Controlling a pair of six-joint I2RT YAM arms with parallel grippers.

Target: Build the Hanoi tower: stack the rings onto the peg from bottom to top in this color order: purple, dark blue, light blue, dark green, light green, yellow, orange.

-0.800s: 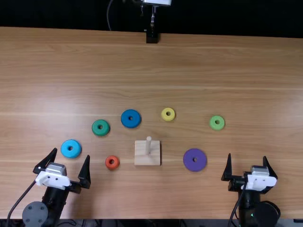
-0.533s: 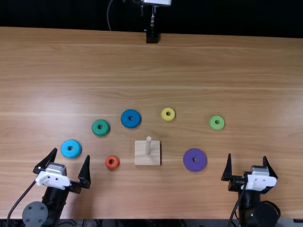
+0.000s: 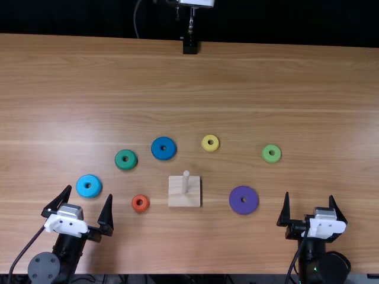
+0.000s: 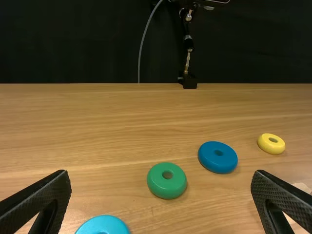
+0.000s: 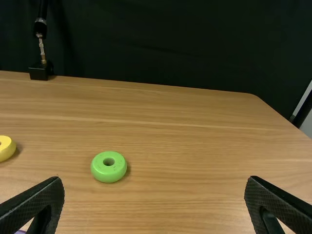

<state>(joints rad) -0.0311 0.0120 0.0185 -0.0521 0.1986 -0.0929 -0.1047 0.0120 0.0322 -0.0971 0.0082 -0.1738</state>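
In the top view a bare peg on a square wooden base [image 3: 177, 198] stands near the middle. Around it lie flat the purple ring [image 3: 238, 205], dark blue ring [image 3: 159, 152], light blue ring [image 3: 83, 187], dark green ring [image 3: 121, 163], light green ring [image 3: 272, 158], yellow ring [image 3: 205, 145] and orange ring [image 3: 136, 207]. My left gripper [image 3: 88, 198], open and holding nothing, is just nearer the front edge than the light blue ring; its fingers spread in the left wrist view [image 4: 161, 195]. Right of the purple ring, my right gripper [image 3: 309, 200] is open too, also in the right wrist view [image 5: 155, 197].
Across the far side of the wooden table [image 3: 249, 77], a black mount [image 3: 190, 46] with a thin pole stands at the edge. A dark curtain [image 4: 97, 44] hangs behind the table.
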